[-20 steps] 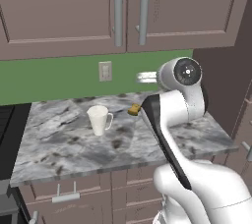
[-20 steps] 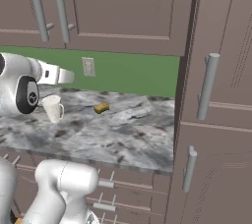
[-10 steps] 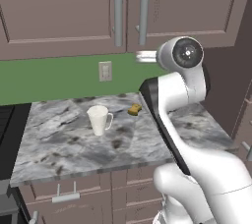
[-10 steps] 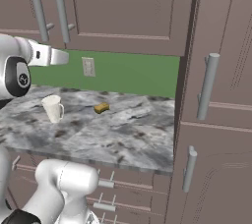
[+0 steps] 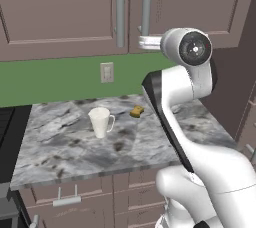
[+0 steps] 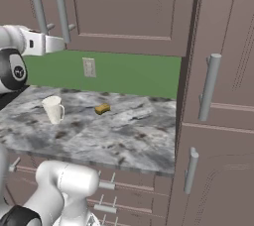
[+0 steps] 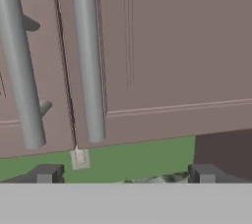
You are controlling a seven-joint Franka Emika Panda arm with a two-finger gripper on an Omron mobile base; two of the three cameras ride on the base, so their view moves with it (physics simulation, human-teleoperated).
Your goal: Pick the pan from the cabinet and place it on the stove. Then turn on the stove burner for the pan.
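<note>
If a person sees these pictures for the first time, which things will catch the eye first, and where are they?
The white arm dominates, its open gripper raised before the closed cabinet, close to the two long silver handles at the door seam. Below, on the grey marbled counter, stand a white mug and a small yellow-brown piece near the green wall.

Green back wall (image 5: 60,79) with a white outlet plate (image 5: 106,72) above a grey marbled counter (image 5: 65,149). Mauve-brown lower drawers (image 5: 75,197) with short silver handles under the counter's front edge. Tall mauve-brown pantry unit (image 6: 218,96) with vertical bar handles at the counter's right end. Even, flat lighting.
</note>
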